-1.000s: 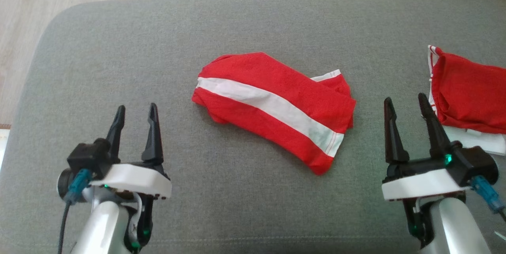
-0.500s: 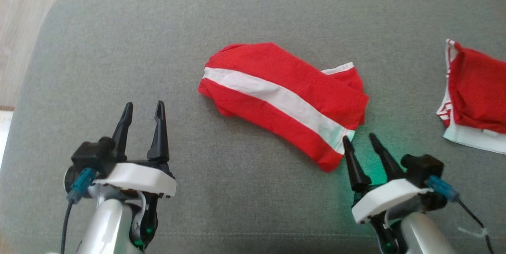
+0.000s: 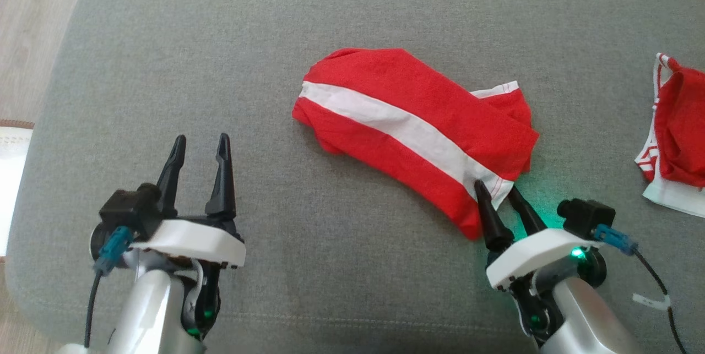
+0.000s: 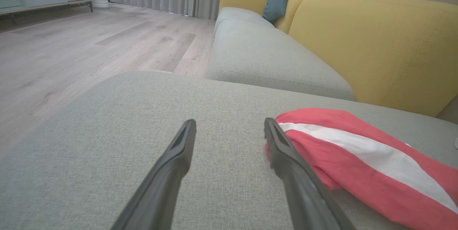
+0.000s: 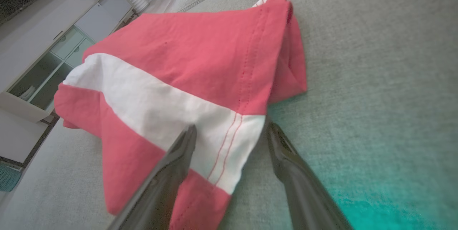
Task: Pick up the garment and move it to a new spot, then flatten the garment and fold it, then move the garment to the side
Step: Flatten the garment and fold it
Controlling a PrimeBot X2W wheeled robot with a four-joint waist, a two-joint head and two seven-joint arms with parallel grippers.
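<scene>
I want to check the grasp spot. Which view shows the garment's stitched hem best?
The right wrist view: the stitched hem sits close up, red stitch lines clear, between the open right gripper's fingers. The head view shows it small, partly behind a fingertip. The left wrist view gives the garment's opposite end.

My head camera looks steeply down on the grey fabric sofa cushion from above its near edge. My left wrist camera sits low, facing far toward the yellow sofa back. My right wrist camera is close over the red garment with a white stripe, which all three views share.
</scene>
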